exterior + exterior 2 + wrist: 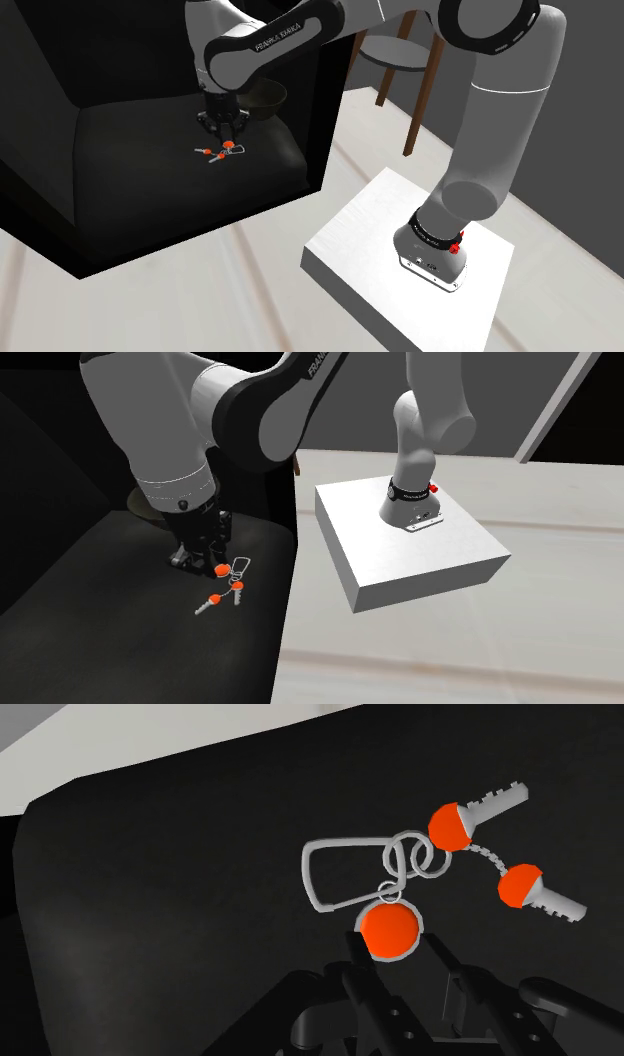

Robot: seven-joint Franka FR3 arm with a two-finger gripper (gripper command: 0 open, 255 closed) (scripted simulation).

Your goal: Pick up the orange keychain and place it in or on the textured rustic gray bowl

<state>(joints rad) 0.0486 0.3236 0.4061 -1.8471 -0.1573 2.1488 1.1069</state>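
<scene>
**Item:** orange keychain [447,826] — a loose bunch, not one rigid piece.

**Location:** lying flat on the dark seat [130,150], near its right edge in the shoulder view and directly under the arm. The bowl [268,95], rendered dark, stands on the same seat just beyond it on the far side.

**Parts:** a round orange fob [390,929], a pale grey clip [318,876], linked split rings, and two pale keys with orange heads. The farther key [530,892] hangs off a short chain.

**Jaws:** spread, one on each side of the round fob and low over the seat. They seem close to it but not yet pressing, and the bunch rests on the seat, unlifted.

**Handling, as judged:**
- It is probably light, so weight should be no concern.
- Each piece looks stiff, but the joints are free, so anything not pinched will dangle and swing once it is raised.
- The surfaces look smooth and hard, so a shallow grip on the disc's curved edge could slip or squirt it sideways.
- It does not look fragile.

**Where to hold:** the fob is the thickest solid piece and suits a pinch across its middle. The thin clip wire and the rings give poorer purchase. The lift needs to clear the bowl's rim with the keys trailing below.
</scene>
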